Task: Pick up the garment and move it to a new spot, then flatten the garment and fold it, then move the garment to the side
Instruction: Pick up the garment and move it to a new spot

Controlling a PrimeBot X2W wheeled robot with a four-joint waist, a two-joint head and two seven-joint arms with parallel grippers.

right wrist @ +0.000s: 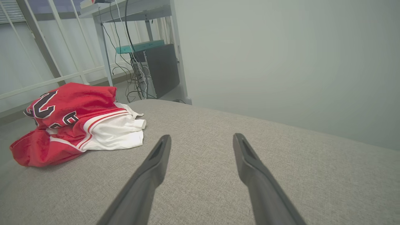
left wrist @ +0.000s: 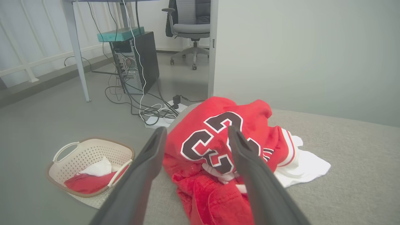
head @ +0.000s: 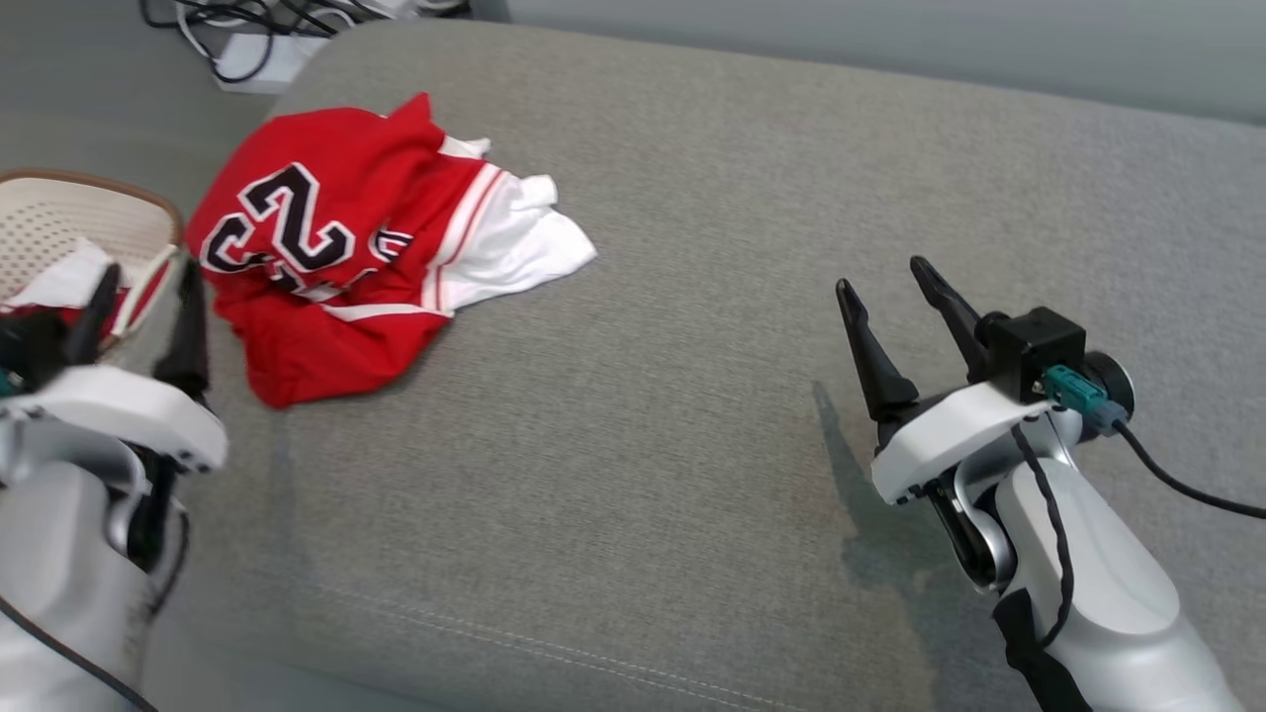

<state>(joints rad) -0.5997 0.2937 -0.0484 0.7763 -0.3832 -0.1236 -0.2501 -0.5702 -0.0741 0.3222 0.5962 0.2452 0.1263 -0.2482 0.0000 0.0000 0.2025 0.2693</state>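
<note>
- The garment [head: 336, 247], a red jersey with white trim, lies bunched in a heap at the far left corner of the grey cushion [head: 673, 415], close to the edge above the laundry basket [head: 54, 210].
- My left gripper [head: 146, 272] hangs just beside the heap, jaws spread wide with nothing between them. In its wrist view the fingers frame the printed number, so I judge it is lined up for the first pick.
- My right gripper [head: 882, 275] is likewise wide and empty, over bare cushion well apart from the jersey.
- I read that bare middle stretch as the new spot, since it has room to flatten and fold.
- Nothing is lifted yet. Dragging so near the edge could tip the heap toward the basket.
</note>
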